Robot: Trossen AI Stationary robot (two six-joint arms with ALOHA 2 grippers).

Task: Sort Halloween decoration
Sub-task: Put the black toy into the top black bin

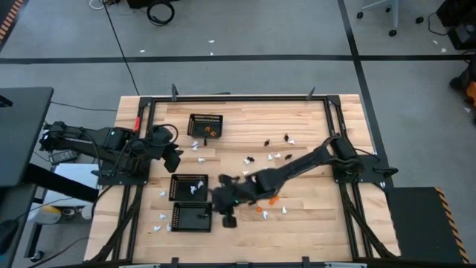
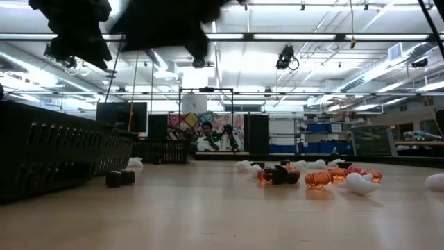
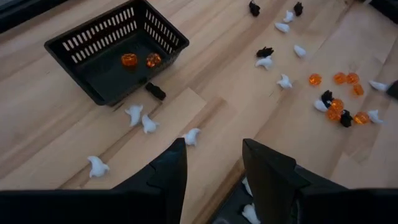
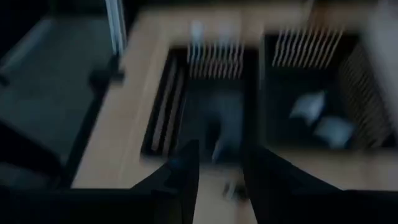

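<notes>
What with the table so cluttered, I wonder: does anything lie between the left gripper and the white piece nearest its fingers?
Nothing visible does: only bare tabletop lies between the open left gripper and that white piece.

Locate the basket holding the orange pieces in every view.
High view: basket at upper centre-left, beyond the other baskets.
Low view: probably the small distant basket, left of centre.
Left wrist view: upper left, two orange pieces inside.
Right wrist view: not in it; the blurred baskets there hold white pieces.
Shared landmark: the loose orange cluster.
</notes>
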